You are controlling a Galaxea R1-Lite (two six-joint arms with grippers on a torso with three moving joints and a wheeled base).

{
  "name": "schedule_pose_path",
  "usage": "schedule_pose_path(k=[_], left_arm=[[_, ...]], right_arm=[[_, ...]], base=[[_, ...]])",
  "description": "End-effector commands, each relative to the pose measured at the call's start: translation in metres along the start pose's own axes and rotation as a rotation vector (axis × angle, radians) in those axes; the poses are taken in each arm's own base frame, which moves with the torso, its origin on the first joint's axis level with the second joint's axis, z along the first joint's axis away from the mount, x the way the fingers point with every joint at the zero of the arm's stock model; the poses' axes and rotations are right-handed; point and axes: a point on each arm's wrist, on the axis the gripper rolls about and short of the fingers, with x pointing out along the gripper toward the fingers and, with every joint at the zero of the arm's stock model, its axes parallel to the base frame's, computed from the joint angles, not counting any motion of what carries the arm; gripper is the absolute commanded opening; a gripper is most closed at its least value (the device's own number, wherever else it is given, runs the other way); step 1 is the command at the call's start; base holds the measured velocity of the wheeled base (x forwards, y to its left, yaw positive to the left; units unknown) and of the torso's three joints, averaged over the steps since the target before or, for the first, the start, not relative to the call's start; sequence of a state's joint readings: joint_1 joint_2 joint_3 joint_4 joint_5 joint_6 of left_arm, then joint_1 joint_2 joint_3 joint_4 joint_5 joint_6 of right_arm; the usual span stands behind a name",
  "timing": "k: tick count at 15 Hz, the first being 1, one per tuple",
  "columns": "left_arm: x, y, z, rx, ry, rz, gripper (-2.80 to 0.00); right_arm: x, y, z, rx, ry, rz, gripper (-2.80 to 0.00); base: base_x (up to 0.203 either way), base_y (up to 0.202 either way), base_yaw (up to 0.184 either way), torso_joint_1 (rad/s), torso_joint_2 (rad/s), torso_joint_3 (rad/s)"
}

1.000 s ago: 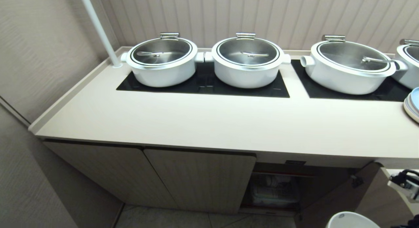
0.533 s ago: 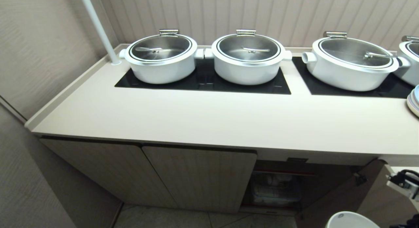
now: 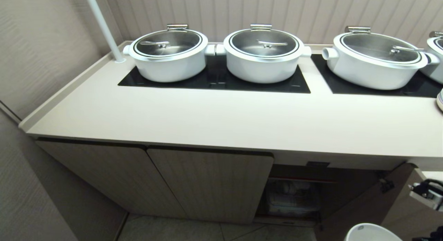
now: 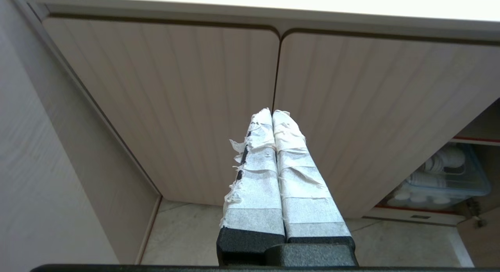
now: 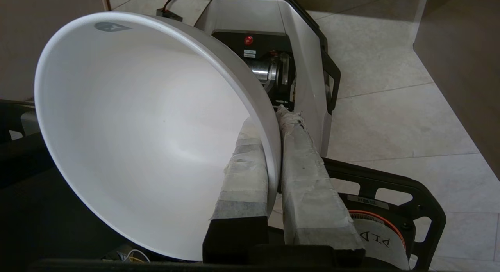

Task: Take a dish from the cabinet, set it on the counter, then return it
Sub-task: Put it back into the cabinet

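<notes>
The dish (image 5: 136, 127), a plain white bowl, hangs tilted over the tiled floor with my right gripper (image 5: 275, 120) shut on its rim, one taped finger inside and one outside. Its rim also shows at the head view's bottom right, dish (image 3: 372, 232). The cabinet (image 3: 207, 182) stands under the cream counter (image 3: 207, 120). Its two left doors are closed and the right compartment (image 3: 294, 196) is open, with its door (image 3: 367, 203) swung out. My left gripper (image 4: 272, 112) is shut and empty, pointing at the seam between the closed doors.
Several white lidded pots (image 3: 263, 56) sit on black cooktop panels (image 3: 214, 83) at the counter's back. Pale blue plates (image 3: 440, 99) are at its right edge, a white pole (image 3: 104, 26) at the back left. A clear bin of white dishes (image 4: 441, 178) fills the open compartment. My base (image 5: 273, 49) is below the bowl.
The whole head view has shifted: counter and pots sit higher in the picture and more of the cabinet front shows. The camera moved, not the things. The bowl stays held at bottom right.
</notes>
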State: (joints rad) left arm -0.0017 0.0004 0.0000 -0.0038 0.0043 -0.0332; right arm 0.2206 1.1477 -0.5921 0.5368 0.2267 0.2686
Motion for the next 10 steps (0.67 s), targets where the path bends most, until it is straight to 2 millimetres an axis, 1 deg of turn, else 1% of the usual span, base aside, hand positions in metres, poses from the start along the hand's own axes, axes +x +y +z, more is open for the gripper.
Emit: schedule_pose_path(k=[1,10], left_arm=[[0.0000,0.0000,0.0001,-0.001,-0.001,0.002,-2.80],[-0.0001,0.0000,0.0002,-0.001,-0.002,0.000,-2.80]], right_arm=[[-0.0003,-0.0002,-0.0005,0.003,0.001,-0.001,-2.80],[-0.0002,-0.0009,-0.0029,0.004,0.002,-0.001,-2.80]], base=[[0.000,0.000,0.000,-0.138,0.30,0.168],[0.000,0.000,0.000,-0.152,0.33,0.178]])
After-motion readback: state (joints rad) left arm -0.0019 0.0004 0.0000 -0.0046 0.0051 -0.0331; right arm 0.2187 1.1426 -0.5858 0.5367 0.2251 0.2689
